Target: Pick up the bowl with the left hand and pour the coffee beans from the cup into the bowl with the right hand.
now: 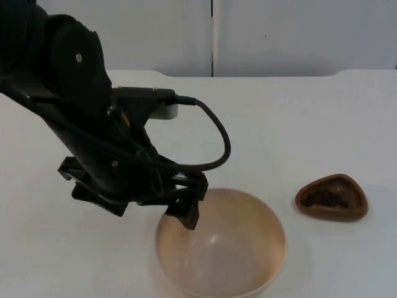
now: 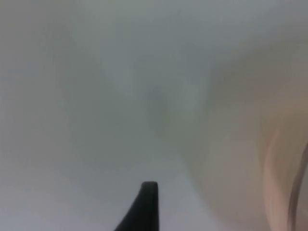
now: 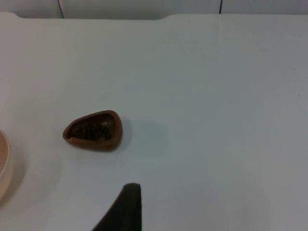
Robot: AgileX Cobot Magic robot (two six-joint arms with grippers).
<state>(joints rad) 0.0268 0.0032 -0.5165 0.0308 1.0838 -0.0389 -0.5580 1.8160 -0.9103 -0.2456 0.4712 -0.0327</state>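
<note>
A wide, pale peach bowl stands empty near the table's front edge. My left gripper hangs over the bowl's left rim, its black tip just inside that rim. In the blurred left wrist view the bowl is a peach smear beside the gripper. A small brown teardrop-shaped cup with dark coffee beans in it sits on the table to the right of the bowl. In the right wrist view, the cup lies well ahead of my right gripper, which waits above bare table. The bowl's edge shows beside the cup.
The white table top runs back to the grey partition wall. The left arm's black links cover the table's left middle.
</note>
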